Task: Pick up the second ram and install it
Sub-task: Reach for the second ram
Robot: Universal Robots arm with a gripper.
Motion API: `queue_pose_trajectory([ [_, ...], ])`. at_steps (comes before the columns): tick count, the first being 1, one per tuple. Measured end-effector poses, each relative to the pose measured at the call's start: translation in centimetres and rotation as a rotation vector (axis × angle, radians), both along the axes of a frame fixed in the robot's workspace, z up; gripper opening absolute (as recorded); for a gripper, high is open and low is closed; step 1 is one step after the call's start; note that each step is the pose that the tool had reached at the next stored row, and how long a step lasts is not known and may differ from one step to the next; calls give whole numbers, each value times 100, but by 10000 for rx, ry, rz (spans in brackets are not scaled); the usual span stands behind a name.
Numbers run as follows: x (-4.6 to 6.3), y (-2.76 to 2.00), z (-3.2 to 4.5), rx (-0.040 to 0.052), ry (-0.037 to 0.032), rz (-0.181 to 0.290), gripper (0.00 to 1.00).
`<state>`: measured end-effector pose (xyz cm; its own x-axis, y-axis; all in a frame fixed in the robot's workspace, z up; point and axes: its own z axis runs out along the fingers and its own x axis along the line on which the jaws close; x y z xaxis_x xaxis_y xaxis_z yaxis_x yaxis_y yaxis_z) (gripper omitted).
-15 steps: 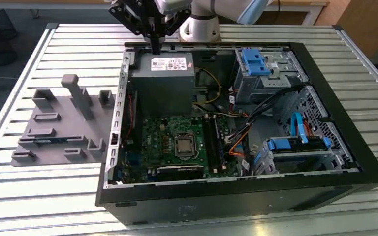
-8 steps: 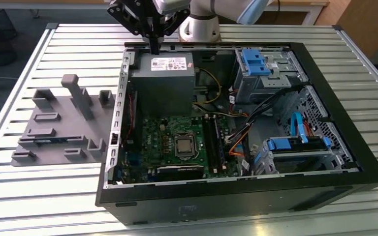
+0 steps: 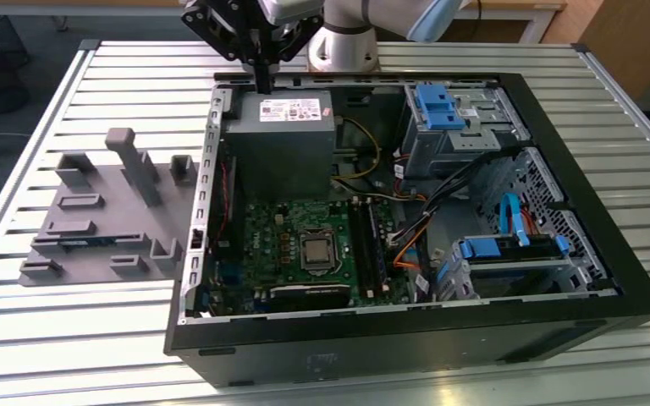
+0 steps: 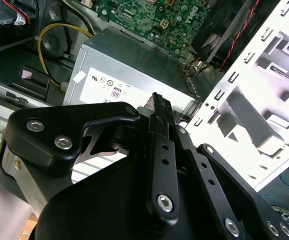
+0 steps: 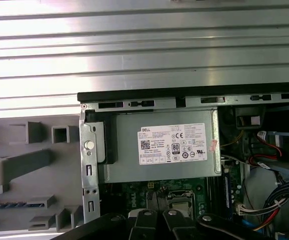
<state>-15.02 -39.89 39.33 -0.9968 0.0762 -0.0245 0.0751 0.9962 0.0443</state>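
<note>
The second ram (image 3: 74,243), a thin dark-blue stick, lies flat in a slot of the grey holder (image 3: 99,211) at the exterior view's left; it also shows in the first wrist view (image 5: 7,204). My gripper (image 3: 264,83) hangs over the far edge of the open computer case (image 3: 415,338), above the power supply (image 3: 280,127) and well away from the ram. Its fingers (image 4: 157,107) are shut together with nothing between them. The motherboard's memory slots (image 3: 368,245) run beside the processor socket (image 3: 316,251).
Blue drive brackets (image 3: 436,103) and a second drive cage (image 3: 506,254) fill the case's right side, with loose cables (image 3: 415,237) between them. The holder carries upright grey posts (image 3: 133,161). The case and holder rest on a slatted metal table (image 3: 54,338).
</note>
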Motion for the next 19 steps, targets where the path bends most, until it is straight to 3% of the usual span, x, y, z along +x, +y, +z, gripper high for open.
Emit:
queue_pose_trajectory([
  [19,-69,0,0,0,0,0,11],
])
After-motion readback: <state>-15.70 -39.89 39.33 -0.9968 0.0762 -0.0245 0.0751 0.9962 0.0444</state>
